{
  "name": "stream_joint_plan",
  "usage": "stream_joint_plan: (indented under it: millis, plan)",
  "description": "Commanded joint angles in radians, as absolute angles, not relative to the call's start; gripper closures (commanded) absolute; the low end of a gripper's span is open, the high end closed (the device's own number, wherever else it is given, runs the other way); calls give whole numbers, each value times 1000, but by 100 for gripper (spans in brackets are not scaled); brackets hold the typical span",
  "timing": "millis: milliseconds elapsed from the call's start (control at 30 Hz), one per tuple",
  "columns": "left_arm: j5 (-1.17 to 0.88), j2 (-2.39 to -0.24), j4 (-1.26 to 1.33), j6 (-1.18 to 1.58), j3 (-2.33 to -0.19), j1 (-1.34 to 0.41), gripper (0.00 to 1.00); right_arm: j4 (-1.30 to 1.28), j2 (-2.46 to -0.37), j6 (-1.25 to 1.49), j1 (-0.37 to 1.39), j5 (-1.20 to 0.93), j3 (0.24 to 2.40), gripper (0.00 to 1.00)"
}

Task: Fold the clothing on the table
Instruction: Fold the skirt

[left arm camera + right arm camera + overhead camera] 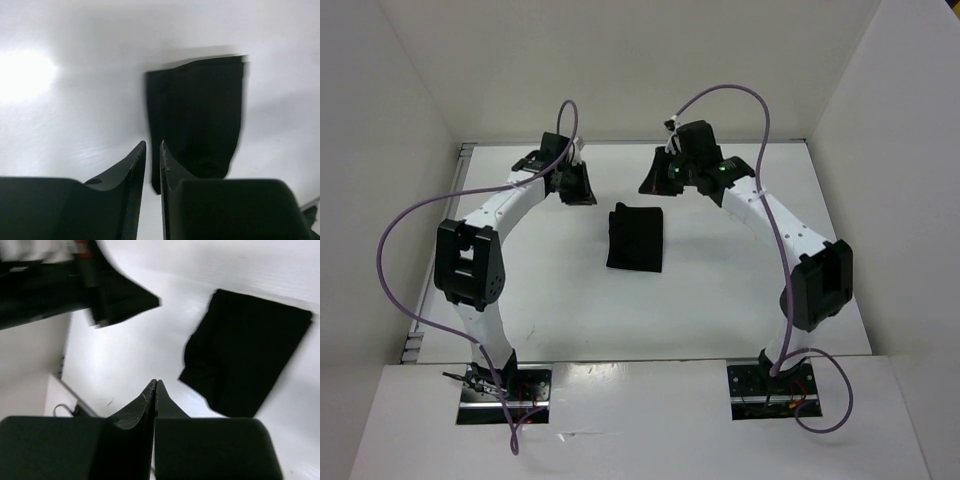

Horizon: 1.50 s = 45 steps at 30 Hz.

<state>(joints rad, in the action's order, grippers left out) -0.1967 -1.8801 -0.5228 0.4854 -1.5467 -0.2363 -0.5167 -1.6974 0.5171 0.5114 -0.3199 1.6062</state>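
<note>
Folded clothing (636, 238) lies on worktop (720, 310); beyond it left claw (152, 147) slightly parted, right claw (155, 385) clenched, both empty: fold seemingly done.

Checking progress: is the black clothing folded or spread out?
Folded: the clothing lies as a compact rectangle on the table, overlapping layers showing at one edge.

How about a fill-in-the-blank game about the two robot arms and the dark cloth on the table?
1. The clothing lying on the white table is ____ in colour.
2. The left gripper holds ____ between its fingers.
3. The right gripper has its jaws ____, with no gap between them.
4. The cables looping over the arms are ____ in colour.

Missing words: black; nothing; shut; purple.
</note>
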Motion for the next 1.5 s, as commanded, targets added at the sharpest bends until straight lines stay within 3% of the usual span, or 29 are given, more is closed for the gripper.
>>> stream_joint_plan:
  millis: [0, 200, 400, 633, 1100, 1367, 1467]
  plan:
    - [-345, -1876, -466, 450, -1615, -267, 76, -532, -1828, 503, 512, -213, 1552, 100]
    - [-515, -2066, -434, 440, -1800, -267, 76, -472, -1957, 505, 503, -247, 1583, 100]
    - [-607, -2206, -347, 480, -1795, -267, 82, -463, -2019, 505, 503, -258, 1608, 100]
    - [-463, -2227, -359, 491, -1706, -267, 89, -443, -2056, 535, 503, -345, 1574, 100]
    - [-428, -2230, -333, 520, -1572, -247, 89, -434, -2085, 535, 623, -459, 1517, 100]
    - [-387, -2211, -360, 479, -1583, -247, 89, -514, -1846, 535, 698, -606, 1393, 100]
    - [-411, -2140, -382, 479, -1583, -236, 79, -558, -1732, 526, 667, -522, 1384, 100]
